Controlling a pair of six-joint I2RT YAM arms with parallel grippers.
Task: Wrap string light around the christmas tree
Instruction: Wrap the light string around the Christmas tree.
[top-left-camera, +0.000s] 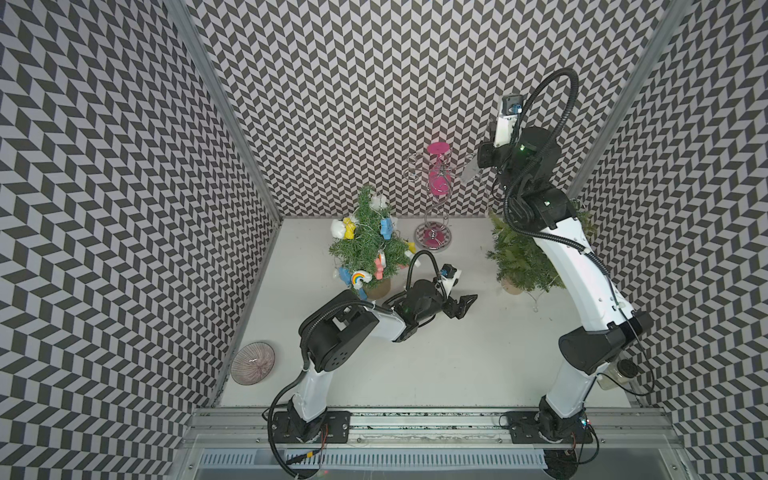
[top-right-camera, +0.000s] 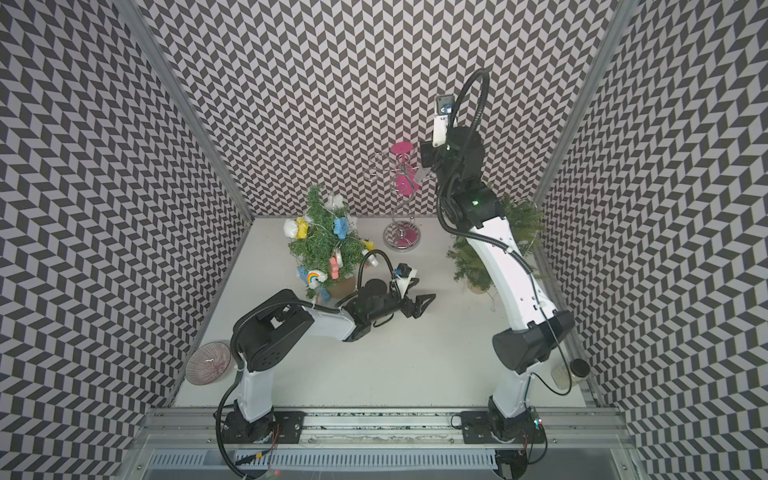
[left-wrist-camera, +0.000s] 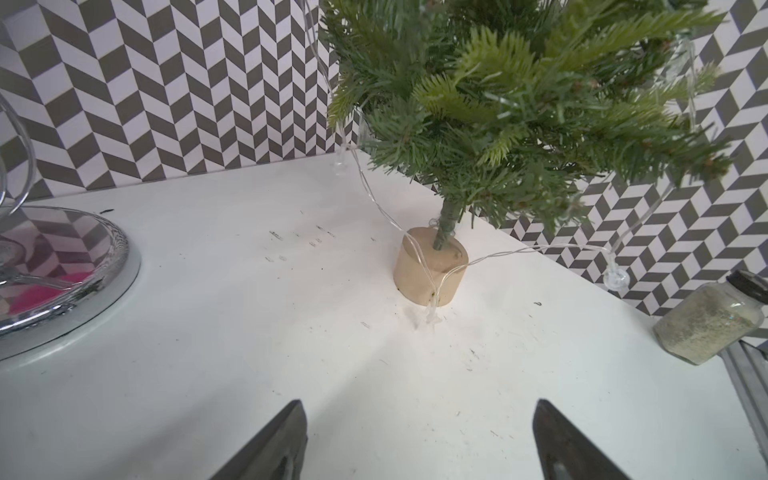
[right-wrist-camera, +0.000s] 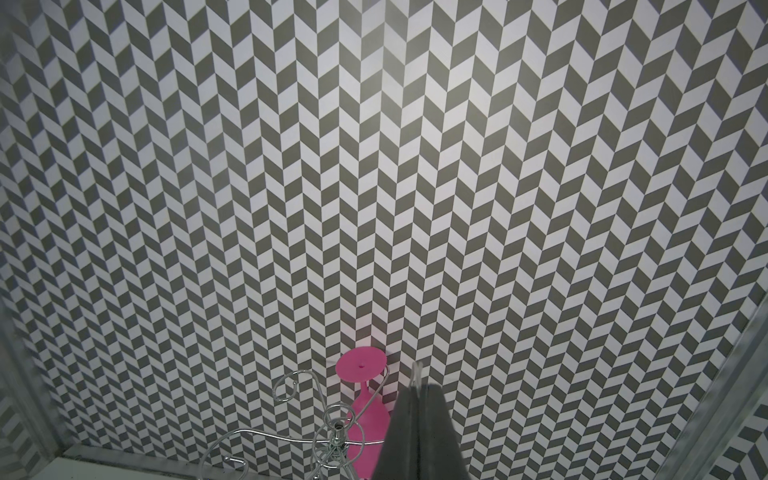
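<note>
Beyond the wide-spread left gripper (left-wrist-camera: 419, 405), string light (left-wrist-camera: 615, 277) is draped over the wooden base (left-wrist-camera: 453, 276) of the christmas tree (left-wrist-camera: 519, 104); toppling could be caused by the right gripper (right-wrist-camera: 417, 388), clamped on the strand.

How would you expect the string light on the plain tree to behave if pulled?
Probably floppy: the string light sags in loose loops over the wooden base. Likely to snag, since it threads through the tree branches; a hard tug might tip it.
</note>
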